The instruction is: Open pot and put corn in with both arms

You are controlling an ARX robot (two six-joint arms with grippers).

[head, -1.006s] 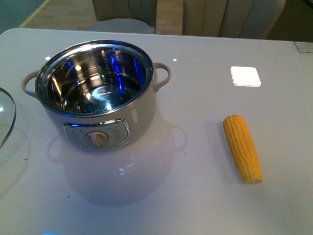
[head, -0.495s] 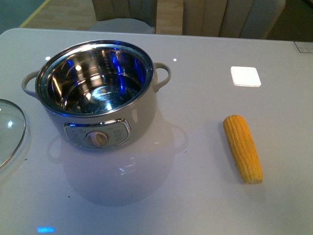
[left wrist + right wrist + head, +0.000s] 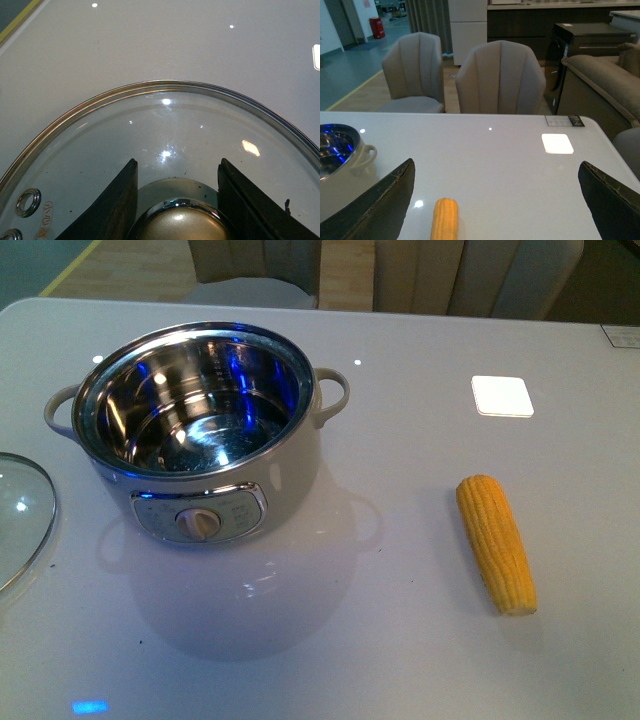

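pot (image 3: 200,430): lid off, upright on counter (image 3: 400,640), upper left of front view. Steel inside showing, dial panel facing camera, one loop handle each side.

corn (image 3: 496,542): lying flat on counter, lower right of front view, well apart from pot. Blunt end nearest the bottom edge. Nothing touching it. In right wrist view it sits at bottom edge, left of centre, with pot cut off by the left edge.

lid (image 3: 20,515): glass, steel rim, at left edge of front view, just beside pot, only partly in frame. It's resting on the counter.

left pincer (image 3: 176,200): clenched on the lid's knob (image 3: 175,225), bottom centre of left wrist view, one finger each side against the knob's chrome collar.

right pincer (image 3: 496,162): released, fingers wide apart in the lower corners of right wrist view, counter and corn showing between them.

white square (image 3: 502,396): upper right of front view, above corn.

chairs (image 3: 500,77): behind counter's far edge.
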